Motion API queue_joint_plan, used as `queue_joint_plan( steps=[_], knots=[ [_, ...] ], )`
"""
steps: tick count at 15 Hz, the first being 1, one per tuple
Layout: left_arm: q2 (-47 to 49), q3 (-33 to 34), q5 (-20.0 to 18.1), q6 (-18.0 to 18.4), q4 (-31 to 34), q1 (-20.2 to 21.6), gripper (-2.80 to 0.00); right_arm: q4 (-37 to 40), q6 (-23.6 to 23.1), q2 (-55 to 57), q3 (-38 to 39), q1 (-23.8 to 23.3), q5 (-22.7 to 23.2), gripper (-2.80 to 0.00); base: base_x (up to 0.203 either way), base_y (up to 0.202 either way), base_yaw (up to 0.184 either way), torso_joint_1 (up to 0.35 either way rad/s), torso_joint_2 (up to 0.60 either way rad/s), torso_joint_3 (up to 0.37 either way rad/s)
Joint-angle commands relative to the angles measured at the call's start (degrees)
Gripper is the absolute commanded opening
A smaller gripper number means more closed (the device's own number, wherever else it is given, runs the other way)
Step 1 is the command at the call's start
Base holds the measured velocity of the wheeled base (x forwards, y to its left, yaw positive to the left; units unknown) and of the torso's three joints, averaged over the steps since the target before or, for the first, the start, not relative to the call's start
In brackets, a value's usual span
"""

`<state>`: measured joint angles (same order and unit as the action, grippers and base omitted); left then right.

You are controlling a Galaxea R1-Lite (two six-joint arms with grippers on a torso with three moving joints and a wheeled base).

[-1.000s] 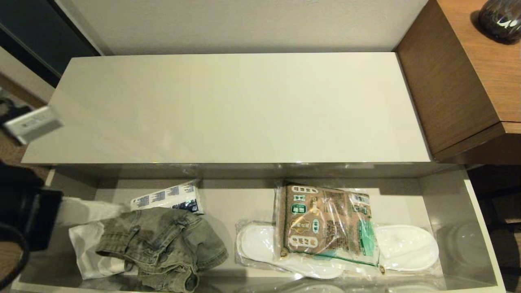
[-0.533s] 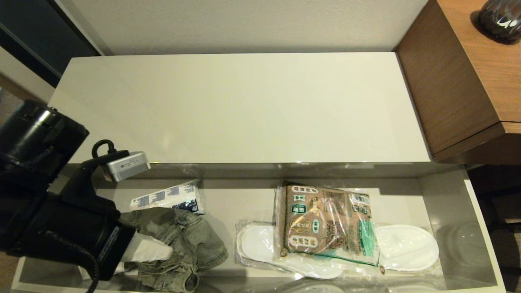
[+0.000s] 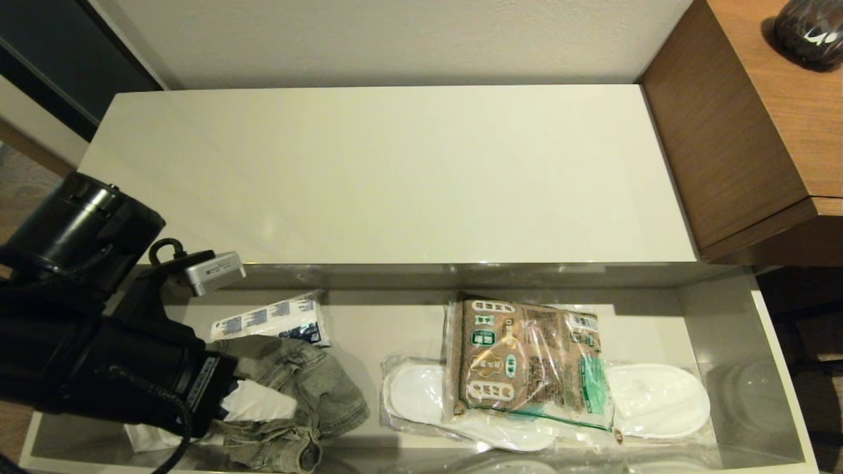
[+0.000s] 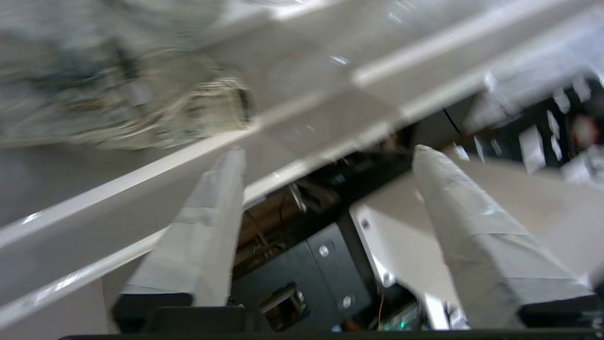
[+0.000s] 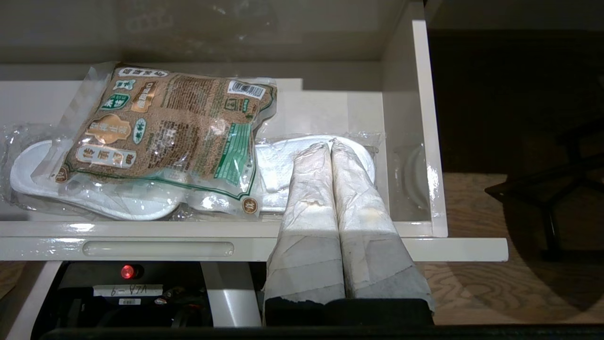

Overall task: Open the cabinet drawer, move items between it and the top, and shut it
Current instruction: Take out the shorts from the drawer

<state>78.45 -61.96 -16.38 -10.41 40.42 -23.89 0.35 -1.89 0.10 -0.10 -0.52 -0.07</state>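
The cabinet drawer stands pulled out below the bare cream top. The grey-green denim garment lies crumpled in the drawer's left part. My left arm reaches in from the left, and one white finger lies over the garment's left side. In the left wrist view my left gripper is open, its tips at the drawer's front rim, with the denim just beyond them. My right gripper is shut on nothing, hovering in front of the drawer's right end.
A brown snack bag lies on plastic-wrapped white slippers in the drawer's right half. A blue-and-white packet and a white cloth border the denim. The wooden desk with a dark vase flanks the cabinet on the right.
My left arm has swung in from the left edge and come down over the drawer's left end, its gripper now on the denim's left side. The drawer's contents have not moved.
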Motion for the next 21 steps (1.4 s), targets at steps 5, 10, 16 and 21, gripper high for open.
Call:
queue_joint_plan(
  steps=[5, 10, 16, 21],
  knots=[
    [-0.13, 3.86, 8.40, -7.62, -0.86, -0.09, 0.00, 0.00, -0.04, 0.08, 0.01, 0.00, -0.01, -2.80, 0.000, 0.000, 0.000, 0.000, 0.00, 0.000],
    [2.78, 7.23, 7.94, -7.07, -3.19, -4.08, 0.00, 0.00, -0.04, 0.08, 0.01, 0.00, -0.01, -2.80, 0.000, 0.000, 0.000, 0.000, 0.00, 0.000],
    [6.07, 13.86, 12.46, -9.89, -9.62, -5.02, 0.00, 0.00, -0.04, 0.08, 0.01, 0.00, -0.01, -2.80, 0.000, 0.000, 0.000, 0.000, 0.00, 0.000],
    [7.68, 24.16, 24.97, -14.35, -26.51, -2.54, 0.00, 0.00, -0.04, 0.08, 0.01, 0.00, -0.01, -2.80, 0.000, 0.000, 0.000, 0.000, 0.00, 0.000]
  ],
)
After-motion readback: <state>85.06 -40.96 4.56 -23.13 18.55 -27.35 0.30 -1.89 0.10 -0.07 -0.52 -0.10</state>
